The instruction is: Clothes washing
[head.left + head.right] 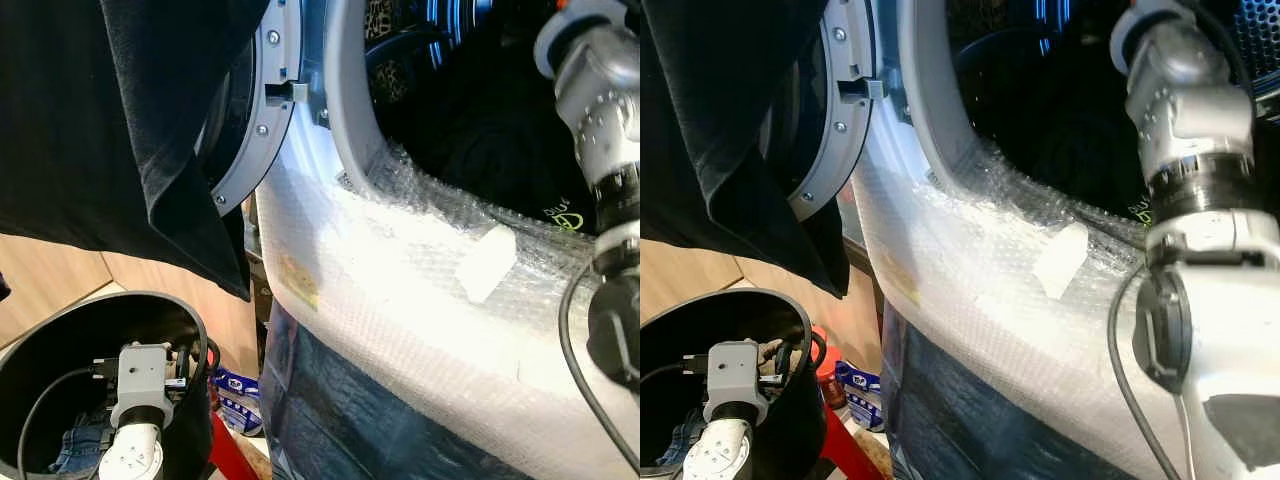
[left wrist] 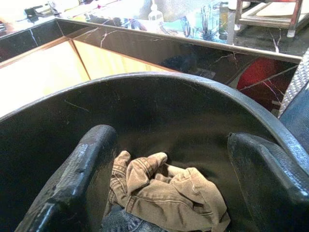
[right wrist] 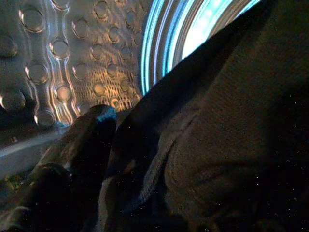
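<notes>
My left gripper (image 2: pixel 171 137) hangs open inside a black laundry bin (image 1: pixel 60 340), its fingers (image 2: pixel 82 169) spread wide above a crumpled tan garment (image 2: pixel 164 186). Some blue denim (image 1: pixel 75 445) lies beside it at the bin's bottom. My right arm (image 1: pixel 600 110) reaches through the washing machine's round opening (image 1: pixel 470 110). In the right wrist view my right gripper (image 3: pixel 140 145) sits deep in the dimpled steel drum (image 3: pixel 72 58), pressed against a dark garment (image 3: pixel 231 121) that covers much of it. A black garment (image 1: pixel 110 120) hangs at the upper left over the open door (image 1: pixel 250 110).
Bubble wrap (image 1: pixel 400 280) covers the machine's white front below the opening. A red object (image 1: pixel 235 455) and a blue-and-white packet (image 1: pixel 237 395) stand between bin and machine. Wooden cabinet fronts (image 1: pixel 50 280) lie behind the bin, under a black marble counter (image 2: pixel 193 53).
</notes>
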Available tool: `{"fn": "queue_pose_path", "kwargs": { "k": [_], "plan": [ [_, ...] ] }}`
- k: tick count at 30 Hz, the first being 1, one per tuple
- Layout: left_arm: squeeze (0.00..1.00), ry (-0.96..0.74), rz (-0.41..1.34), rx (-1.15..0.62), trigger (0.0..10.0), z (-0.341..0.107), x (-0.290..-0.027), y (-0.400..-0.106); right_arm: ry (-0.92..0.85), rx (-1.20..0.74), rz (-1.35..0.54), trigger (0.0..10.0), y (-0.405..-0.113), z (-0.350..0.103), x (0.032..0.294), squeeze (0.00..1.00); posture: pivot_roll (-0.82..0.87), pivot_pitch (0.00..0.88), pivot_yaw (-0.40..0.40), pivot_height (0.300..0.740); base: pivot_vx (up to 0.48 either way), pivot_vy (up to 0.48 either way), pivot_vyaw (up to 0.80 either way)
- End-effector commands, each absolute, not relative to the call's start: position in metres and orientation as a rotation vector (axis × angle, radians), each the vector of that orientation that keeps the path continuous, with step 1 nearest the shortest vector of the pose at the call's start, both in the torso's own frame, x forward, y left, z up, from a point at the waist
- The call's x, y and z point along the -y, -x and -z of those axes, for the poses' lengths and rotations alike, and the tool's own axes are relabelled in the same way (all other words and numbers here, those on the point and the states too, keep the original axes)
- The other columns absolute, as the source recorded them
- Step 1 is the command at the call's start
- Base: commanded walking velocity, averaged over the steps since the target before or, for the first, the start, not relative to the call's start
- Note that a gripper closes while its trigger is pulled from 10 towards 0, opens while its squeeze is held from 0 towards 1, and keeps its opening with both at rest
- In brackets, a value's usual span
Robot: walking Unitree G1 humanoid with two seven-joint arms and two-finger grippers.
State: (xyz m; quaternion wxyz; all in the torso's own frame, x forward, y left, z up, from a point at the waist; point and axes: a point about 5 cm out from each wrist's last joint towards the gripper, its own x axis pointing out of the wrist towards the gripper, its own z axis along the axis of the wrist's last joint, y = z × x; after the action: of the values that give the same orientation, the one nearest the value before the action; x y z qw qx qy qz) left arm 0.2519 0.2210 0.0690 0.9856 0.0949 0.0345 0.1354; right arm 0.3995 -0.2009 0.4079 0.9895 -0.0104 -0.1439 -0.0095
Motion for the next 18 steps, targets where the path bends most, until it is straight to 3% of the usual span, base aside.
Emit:
{"fn": "queue_pose_path", "kwargs": {
  "k": [1, 6, 12, 18],
  "plan": [
    [0.00, -0.194, -0.258, -0.119, 10.0, -0.059, -0.218, -0.246, 0.010, 0.361, 0.017, 10.0, -0.385, -0.427, 0.210, 0.00, 0.01, 0.000, -0.065, 0.740, 0.000, 0.000, 0.00],
    [0.00, -0.191, -0.261, -0.118, 10.0, -0.060, -0.218, -0.246, 0.008, 0.347, -0.056, 10.0, -0.371, -0.413, 0.216, 0.00, 0.01, 0.000, -0.067, 0.740, 0.000, 0.000, 0.00],
    [0.00, -0.190, -0.265, -0.122, 10.0, -0.060, -0.219, -0.246, -0.021, 0.504, -0.225, 10.0, -0.342, -0.424, 0.206, 0.00, 0.00, 0.008, -0.066, 0.740, 0.000, 0.000, 0.00],
    [0.00, -0.184, -0.263, -0.125, 10.0, -0.059, -0.218, -0.248, 0.095, 0.566, -0.358, 10.0, -0.319, -0.412, 0.193, 0.00, -0.01, 0.021, -0.066, 0.740, 0.000, 0.000, 0.00]
  ]
}}
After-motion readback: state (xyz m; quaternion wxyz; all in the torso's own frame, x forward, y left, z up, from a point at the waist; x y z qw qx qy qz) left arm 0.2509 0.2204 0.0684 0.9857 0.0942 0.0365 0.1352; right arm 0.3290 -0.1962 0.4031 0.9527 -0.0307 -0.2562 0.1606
